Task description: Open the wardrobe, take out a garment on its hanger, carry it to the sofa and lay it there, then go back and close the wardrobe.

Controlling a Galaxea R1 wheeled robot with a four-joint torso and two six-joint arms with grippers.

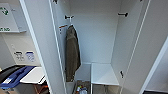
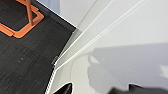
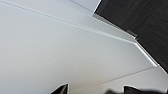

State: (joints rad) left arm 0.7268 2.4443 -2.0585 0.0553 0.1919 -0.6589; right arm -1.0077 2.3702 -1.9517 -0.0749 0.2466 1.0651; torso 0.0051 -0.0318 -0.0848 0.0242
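The wardrobe (image 1: pixel 95 32) stands open in the head view, its left door (image 1: pixel 42 50) and right door (image 1: pixel 150 50) swung wide. Black hooks (image 1: pixel 67 17) stick out of its white inner walls. An olive-brown jacket (image 1: pixel 72 55) hangs on the left side of the interior. My left gripper (image 2: pixel 100 90) is open, close to a white wardrobe panel (image 2: pixel 125 37), with nothing between its fingers. My right gripper (image 3: pixel 96 90) is also open, beside another white panel (image 3: pixel 50 50), and holds nothing.
A white shelf (image 1: pixel 103 73) sits low in the wardrobe, with small colourful items (image 1: pixel 81 88) below the jacket. A blue object (image 1: pixel 15 75) and a white board lie to the left. An orange frame (image 2: pixel 25 17) stands on the dark carpet (image 2: pixel 25 57).
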